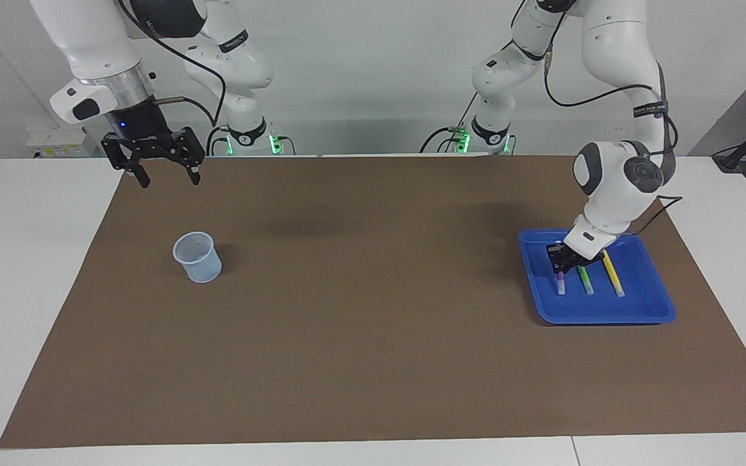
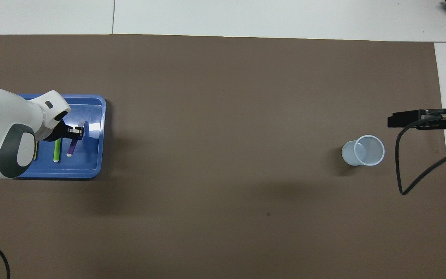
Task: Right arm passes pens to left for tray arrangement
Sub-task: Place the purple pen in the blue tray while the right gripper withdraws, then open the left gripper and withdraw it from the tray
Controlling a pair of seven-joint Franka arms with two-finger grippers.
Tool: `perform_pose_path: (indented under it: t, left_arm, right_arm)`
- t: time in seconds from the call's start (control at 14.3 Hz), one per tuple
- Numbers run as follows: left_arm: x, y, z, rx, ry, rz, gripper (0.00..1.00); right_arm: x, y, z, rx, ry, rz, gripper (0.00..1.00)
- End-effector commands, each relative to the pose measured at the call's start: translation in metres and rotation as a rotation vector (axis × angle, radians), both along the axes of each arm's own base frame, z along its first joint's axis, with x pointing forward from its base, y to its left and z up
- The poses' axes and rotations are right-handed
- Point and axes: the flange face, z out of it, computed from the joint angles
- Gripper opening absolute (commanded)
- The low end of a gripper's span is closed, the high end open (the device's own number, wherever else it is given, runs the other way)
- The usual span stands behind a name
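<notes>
The blue tray (image 1: 645, 304) lies at the left arm's end of the table. The yellow pen (image 1: 613, 275), the green pen (image 1: 585, 279) and the purple pen (image 1: 561, 283) lie side by side in it. My left gripper (image 1: 564, 259) is down in the tray at one end of the purple pen. From overhead the tray (image 2: 91, 116), green pen (image 2: 57, 150) and purple pen (image 2: 72, 147) show beside the left gripper (image 2: 78, 131); the arm hides most of the yellow pen. My right gripper (image 1: 166, 171) is open and empty, waiting in the air over the mat's right end.
A small pale-blue translucent cup (image 1: 197, 257) stands upright on the brown mat toward the right arm's end; it also shows in the overhead view (image 2: 363, 150). A black cable (image 2: 405, 170) hangs from the right arm next to the cup.
</notes>
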Motion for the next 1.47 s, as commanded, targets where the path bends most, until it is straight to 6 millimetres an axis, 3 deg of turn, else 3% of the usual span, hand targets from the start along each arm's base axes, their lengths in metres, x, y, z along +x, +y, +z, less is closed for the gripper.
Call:
perform_pose_path:
  t: [0.0, 0.14, 0.21, 0.42, 0.98, 1.19, 1.4]
  left_arm:
    - [-0.003, 0.000, -0.003, 0.015, -0.016, -0.024, 0.32]
    - [-0.004, 0.001, -0.004, 0.016, -0.009, -0.023, 0.86]
    - [-0.004, 0.002, -0.004, 0.017, -0.004, -0.017, 1.00]
    - [-0.005, 0.002, 0.005, 0.029, 0.012, -0.012, 1.00]
    - [-0.020, 0.003, 0.099, 0.095, 0.031, 0.049, 1.00]
    - [-0.026, 0.002, 0.139, 0.120, 0.011, 0.078, 1.00]
    - [-0.041, 0.038, 0.185, 0.152, 0.025, 0.160, 1.00]
  right_arm:
    - [0.007, 0.000, 0.003, -0.014, 0.019, 0.020, 1.00]
    - [0.007, -0.002, 0.000, -0.007, 0.039, 0.006, 1.00]
    - [0.008, -0.007, 0.000, -0.004, 0.042, -0.010, 1.00]
    - [0.009, -0.018, -0.003, -0.009, 0.050, -0.023, 1.00]
    - [0.012, -0.017, -0.013, -0.013, 0.071, -0.021, 1.00]
    - [0.020, -0.017, 0.002, -0.022, 0.076, -0.017, 1.00]
    - [0.021, -0.018, 0.007, -0.022, 0.090, -0.017, 1.00]
